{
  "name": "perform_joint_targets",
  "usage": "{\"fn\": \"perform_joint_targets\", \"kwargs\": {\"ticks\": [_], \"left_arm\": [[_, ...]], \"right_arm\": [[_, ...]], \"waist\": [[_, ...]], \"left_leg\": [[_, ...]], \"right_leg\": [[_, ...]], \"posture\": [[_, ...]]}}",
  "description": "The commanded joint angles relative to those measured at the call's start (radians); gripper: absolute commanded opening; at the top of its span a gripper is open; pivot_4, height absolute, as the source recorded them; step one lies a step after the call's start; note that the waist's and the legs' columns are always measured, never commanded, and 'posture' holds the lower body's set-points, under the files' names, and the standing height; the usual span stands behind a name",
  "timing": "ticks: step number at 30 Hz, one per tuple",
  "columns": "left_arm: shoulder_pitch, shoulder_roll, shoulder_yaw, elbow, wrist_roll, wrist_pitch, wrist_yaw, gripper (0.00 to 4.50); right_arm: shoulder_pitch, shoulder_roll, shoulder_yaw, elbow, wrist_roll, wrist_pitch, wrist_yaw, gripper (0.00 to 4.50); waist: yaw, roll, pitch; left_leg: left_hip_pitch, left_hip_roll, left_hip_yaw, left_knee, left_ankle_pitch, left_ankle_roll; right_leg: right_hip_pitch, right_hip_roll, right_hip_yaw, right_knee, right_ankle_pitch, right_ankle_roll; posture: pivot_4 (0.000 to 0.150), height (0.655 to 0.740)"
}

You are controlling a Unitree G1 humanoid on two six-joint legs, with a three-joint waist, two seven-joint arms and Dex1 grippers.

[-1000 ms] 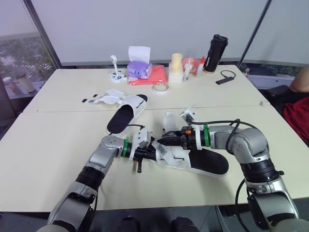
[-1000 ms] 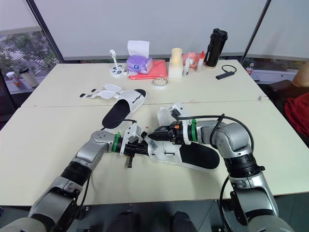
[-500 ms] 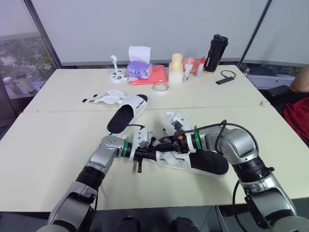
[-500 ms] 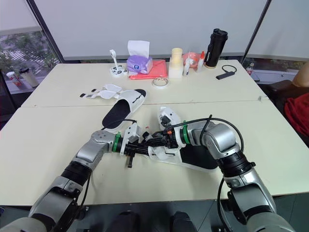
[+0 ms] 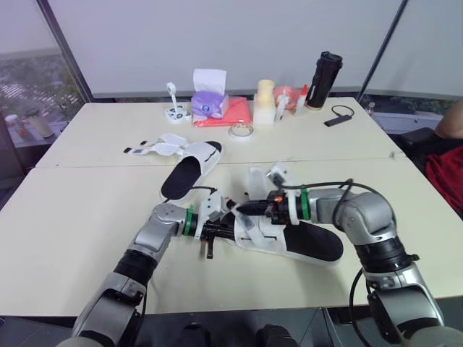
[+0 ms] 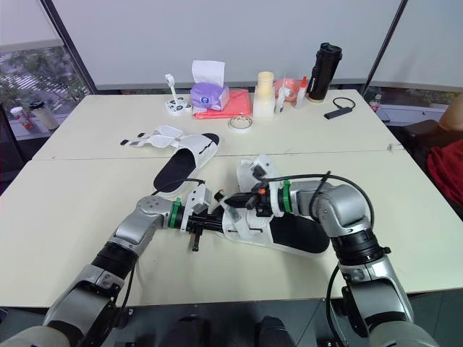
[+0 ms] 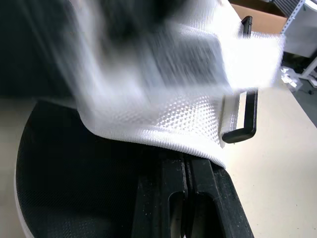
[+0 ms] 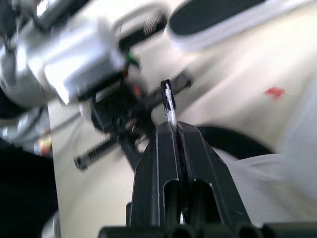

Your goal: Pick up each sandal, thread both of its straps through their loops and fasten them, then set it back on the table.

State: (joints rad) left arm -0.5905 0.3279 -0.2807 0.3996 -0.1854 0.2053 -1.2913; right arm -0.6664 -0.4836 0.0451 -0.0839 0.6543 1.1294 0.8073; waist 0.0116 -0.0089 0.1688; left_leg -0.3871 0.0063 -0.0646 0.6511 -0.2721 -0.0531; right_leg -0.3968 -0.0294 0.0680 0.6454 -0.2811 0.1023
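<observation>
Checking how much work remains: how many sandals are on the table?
2. The near sandal is in front; the far sandal lies behind it, toward the robot's left.

both arms bend inward, wrists level, grippers tip to tip. left gripper (image 5: 226,230) is shut, its tips tucked under the sandal (image 5: 312,243) upper; right gripper (image 5: 244,209) pinches a thin strap (image 8: 169,103).

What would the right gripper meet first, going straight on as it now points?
Probably the left gripper, shut under the sandal upper, just past the strap the right gripper pinches; depth unclear.
</observation>
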Motion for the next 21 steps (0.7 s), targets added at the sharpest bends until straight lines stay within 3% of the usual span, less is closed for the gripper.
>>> {"fn": "perform_joint_targets", "kwargs": {"ticks": [1,4,10,21], "left_arm": [[0.042,-0.003,-0.047,0.041,0.05,0.022,0.03,0.0],[0.043,-0.007,-0.05,0.048,0.052,0.02,0.028,0.0],[0.037,-0.011,-0.058,0.054,0.053,0.02,0.02,0.0],[0.029,-0.01,-0.06,0.065,0.058,0.013,0.012,0.0]], "right_arm": [[0.055,-0.029,-0.131,-0.161,0.089,-0.049,0.023,0.05],[0.11,-0.01,-0.262,-0.23,0.18,-0.063,-0.017,0.05],[0.149,0.042,-0.34,-0.279,0.286,-0.062,-0.126,0.05],[0.215,0.033,-0.316,-0.188,0.202,-0.193,-0.209,0.05]], "waist": [[0.003,0.0,0.0],[0.001,0.0,0.0],[-0.001,0.0,0.0],[0.0,0.0,0.0]], "left_leg": [[0.0,0.0,0.0,0.0,0.0,0.0],[-0.001,0.0,-0.002,-0.001,0.0,0.0],[0.0,0.0,-0.002,-0.001,0.0,0.0],[-0.001,-0.001,-0.002,-0.001,0.0,0.0]], "right_leg": [[0.0,0.0,0.0,0.0,0.0,0.0],[0.0,0.0,-0.001,-0.001,0.0,0.0],[0.0,0.0,-0.001,0.0,0.0,0.0],[0.0,0.0,-0.001,-0.001,0.0,0.0]], "posture": [[0.15,0.74],[0.15,0.74],[0.15,0.74],[0.15,0.74]]}}
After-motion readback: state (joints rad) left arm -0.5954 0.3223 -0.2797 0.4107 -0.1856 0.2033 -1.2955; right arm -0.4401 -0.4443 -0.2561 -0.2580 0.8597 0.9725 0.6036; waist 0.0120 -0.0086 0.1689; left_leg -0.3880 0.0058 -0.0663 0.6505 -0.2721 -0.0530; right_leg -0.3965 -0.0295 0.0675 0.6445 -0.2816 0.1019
